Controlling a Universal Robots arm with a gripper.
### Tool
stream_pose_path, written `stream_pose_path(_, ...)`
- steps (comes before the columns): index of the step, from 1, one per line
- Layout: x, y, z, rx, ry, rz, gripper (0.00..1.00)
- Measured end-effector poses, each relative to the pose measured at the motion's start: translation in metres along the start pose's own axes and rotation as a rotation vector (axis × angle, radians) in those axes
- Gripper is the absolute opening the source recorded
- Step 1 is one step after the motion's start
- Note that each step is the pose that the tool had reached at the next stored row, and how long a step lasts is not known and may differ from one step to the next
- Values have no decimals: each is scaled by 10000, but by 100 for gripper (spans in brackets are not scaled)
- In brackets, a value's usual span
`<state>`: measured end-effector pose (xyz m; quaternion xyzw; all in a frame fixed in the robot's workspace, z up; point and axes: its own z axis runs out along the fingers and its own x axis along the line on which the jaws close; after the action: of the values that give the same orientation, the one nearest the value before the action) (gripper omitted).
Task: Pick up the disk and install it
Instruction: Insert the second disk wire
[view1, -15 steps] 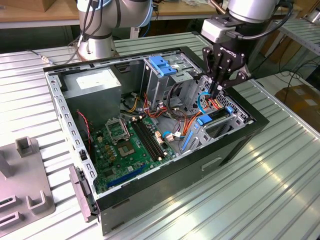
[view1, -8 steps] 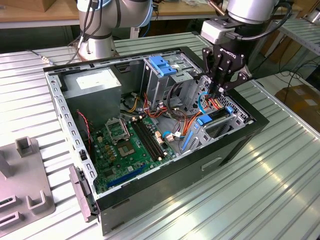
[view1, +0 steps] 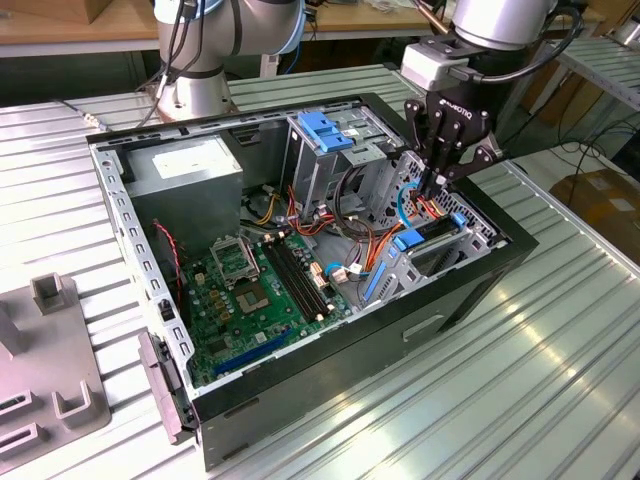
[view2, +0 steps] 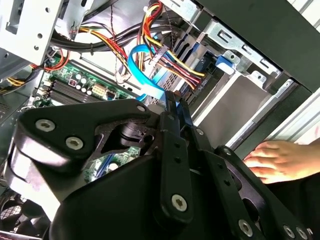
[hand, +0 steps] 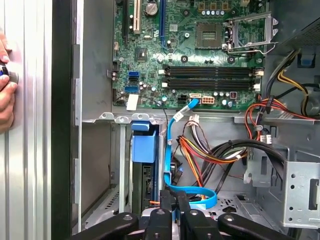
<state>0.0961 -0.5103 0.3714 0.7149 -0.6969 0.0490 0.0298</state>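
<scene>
The disk (view1: 432, 233) stands on edge in the drive bay at the case's corner on the exterior view's right, with blue bracket tabs at both ends. In the first wrist view its blue bracket (hand: 144, 146) tops a dark edge in the bay. My gripper (view1: 430, 188) hangs straight above the bay, a little toward the inside of the case from the disk. Its fingers (view2: 172, 107) are nearly closed, most likely on something thin. A looped blue flat cable (hand: 172, 150) runs right by the fingertips (hand: 167, 200).
The open black computer case (view1: 330, 350) lies on a ribbed metal table. Inside are the motherboard (view1: 260, 290), a grey power supply (view1: 190, 172), a tall cage with a blue top (view1: 325, 130) and cable bundles (view1: 370, 240). A person's hand (view2: 280, 160) rests outside the case wall.
</scene>
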Motion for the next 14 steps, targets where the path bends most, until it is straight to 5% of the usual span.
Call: stream_pose_path(14,159,17,52,4,-6,-24,16)
